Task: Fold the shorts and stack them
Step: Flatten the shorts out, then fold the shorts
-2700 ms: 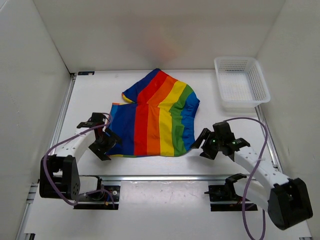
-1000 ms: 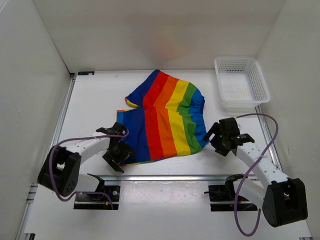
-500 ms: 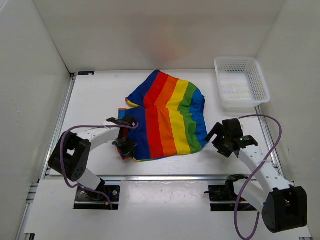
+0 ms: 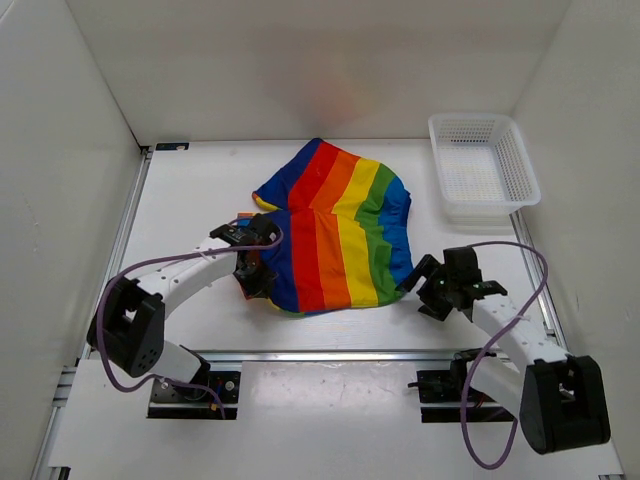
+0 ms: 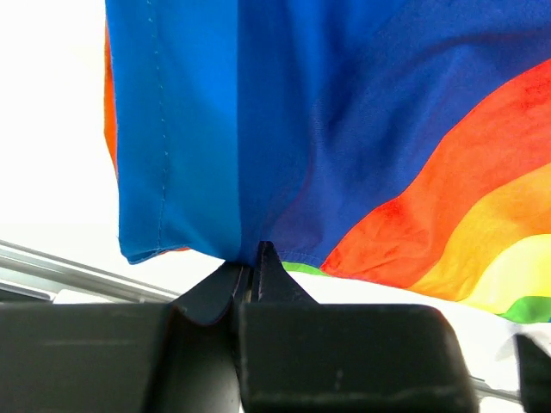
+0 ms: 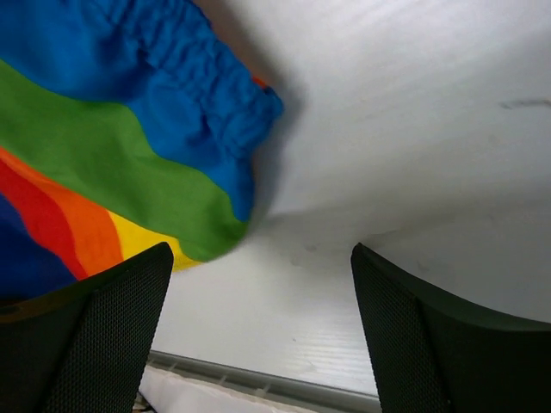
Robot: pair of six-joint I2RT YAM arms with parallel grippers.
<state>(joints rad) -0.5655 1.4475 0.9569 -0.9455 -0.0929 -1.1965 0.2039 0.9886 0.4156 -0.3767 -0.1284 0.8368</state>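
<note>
Left claw (image 5: 250,268) has just snapped shut on the shorts (image 5: 284,129), blue edge at its tips — right claw (image 6: 258,314) gapes wide, cloth just ahead; a fold looks ready.

White table (image 4: 190,200) — shorts (image 4: 335,230), basket (image 4: 483,165)

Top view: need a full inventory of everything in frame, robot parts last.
shorts: one, rainbow stripes, mid-table, mostly flat with some wrinkles.
basket: one, white mesh, far right corner, apart from the shorts.
table: one, white, under everything.
cables: two, purple, one looped along each arm.
left arm, right arm: white with black joints, bases at the near edge.
left gripper: black, shut on the dark blue near-left hem of the shorts.
right gripper: black, open, just off the blue near-right corner of the shorts, holding nothing.
</note>
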